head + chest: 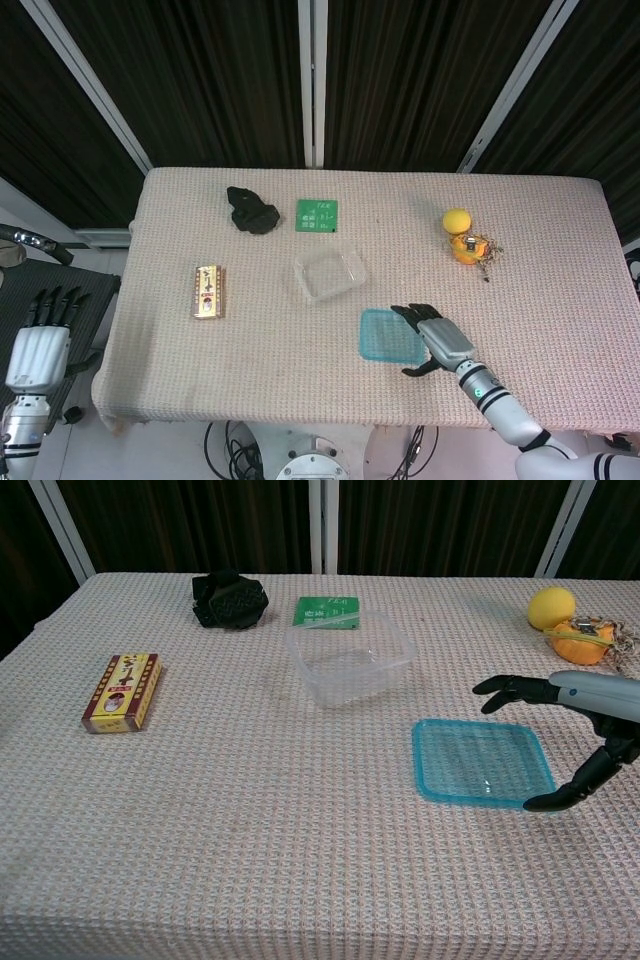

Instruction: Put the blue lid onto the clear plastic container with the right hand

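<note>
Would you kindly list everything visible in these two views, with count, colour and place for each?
table: one, beige woven cloth, under everything
clear plastic container: one, transparent, open, table centre
blue lid: one, translucent blue, flat on the cloth, nearer the robot than the container
green card: one, green, just beyond the container
black object: one, black, far side, left of the card
yellow box: one, yellow and red, left part
yellow ball: one, yellow, far right
orange item: one, orange, beside the ball
right hand: one, fingers spread beside the lid's right edge, holding nothing
left hand: one, off the table's left, empty
</note>
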Controlling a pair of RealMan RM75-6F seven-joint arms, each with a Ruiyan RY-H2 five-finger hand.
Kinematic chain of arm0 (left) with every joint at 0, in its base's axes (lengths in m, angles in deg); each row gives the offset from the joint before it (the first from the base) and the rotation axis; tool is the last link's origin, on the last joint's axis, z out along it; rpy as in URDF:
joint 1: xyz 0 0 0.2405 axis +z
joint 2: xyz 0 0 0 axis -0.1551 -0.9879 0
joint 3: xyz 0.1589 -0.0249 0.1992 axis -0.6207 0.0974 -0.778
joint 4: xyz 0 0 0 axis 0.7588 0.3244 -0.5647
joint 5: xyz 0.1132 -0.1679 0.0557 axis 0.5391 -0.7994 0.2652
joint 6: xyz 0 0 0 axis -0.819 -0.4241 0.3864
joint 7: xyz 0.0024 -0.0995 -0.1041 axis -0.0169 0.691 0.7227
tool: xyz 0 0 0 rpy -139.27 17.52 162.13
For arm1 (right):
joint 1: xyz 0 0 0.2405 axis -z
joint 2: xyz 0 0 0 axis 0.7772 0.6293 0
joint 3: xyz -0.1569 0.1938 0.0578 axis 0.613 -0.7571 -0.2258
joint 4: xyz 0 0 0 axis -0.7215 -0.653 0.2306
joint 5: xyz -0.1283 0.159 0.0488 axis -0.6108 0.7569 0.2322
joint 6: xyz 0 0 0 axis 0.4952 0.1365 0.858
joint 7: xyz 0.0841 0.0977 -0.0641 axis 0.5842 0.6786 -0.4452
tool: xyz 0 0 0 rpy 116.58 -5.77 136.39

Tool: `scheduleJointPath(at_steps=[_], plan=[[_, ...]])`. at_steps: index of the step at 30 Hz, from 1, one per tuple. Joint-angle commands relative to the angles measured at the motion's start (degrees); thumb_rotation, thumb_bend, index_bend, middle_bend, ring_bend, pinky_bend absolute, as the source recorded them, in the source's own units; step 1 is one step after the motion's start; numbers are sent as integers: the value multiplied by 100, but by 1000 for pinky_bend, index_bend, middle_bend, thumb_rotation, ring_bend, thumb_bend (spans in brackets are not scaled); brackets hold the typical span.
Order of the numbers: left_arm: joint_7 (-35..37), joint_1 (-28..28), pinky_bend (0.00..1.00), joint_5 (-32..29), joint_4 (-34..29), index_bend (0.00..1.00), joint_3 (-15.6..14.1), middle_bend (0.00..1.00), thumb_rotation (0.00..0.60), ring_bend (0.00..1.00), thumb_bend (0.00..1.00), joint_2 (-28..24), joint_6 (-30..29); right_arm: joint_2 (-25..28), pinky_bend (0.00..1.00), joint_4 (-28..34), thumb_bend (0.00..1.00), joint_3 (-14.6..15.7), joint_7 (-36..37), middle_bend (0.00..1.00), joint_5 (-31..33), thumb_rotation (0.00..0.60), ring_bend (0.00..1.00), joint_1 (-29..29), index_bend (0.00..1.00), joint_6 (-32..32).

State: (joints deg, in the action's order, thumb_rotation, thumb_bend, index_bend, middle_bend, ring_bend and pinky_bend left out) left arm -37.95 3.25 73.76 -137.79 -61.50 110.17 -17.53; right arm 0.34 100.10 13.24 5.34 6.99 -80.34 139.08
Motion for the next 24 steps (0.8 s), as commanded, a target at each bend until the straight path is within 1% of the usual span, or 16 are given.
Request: scheduleJointPath(at_steps=[1,11,24], plan=[[17,15,0,-5,6,161,-3,86,600,0,0,-8,-17,-242,0,-167,26,16,-234,116,53,600,0,81,0,203],[146,100,0,-34,116,161,-36,86,600,0,0,60,-84,-797,0,-541,26,-77,-786,130,163,600,0,145,0,562],[185,122,0,-36,146,161,-35,86,600,0,0,68,-92,-911,0,-600,26,-105,-833,142,214,600,0,120,0,433]])
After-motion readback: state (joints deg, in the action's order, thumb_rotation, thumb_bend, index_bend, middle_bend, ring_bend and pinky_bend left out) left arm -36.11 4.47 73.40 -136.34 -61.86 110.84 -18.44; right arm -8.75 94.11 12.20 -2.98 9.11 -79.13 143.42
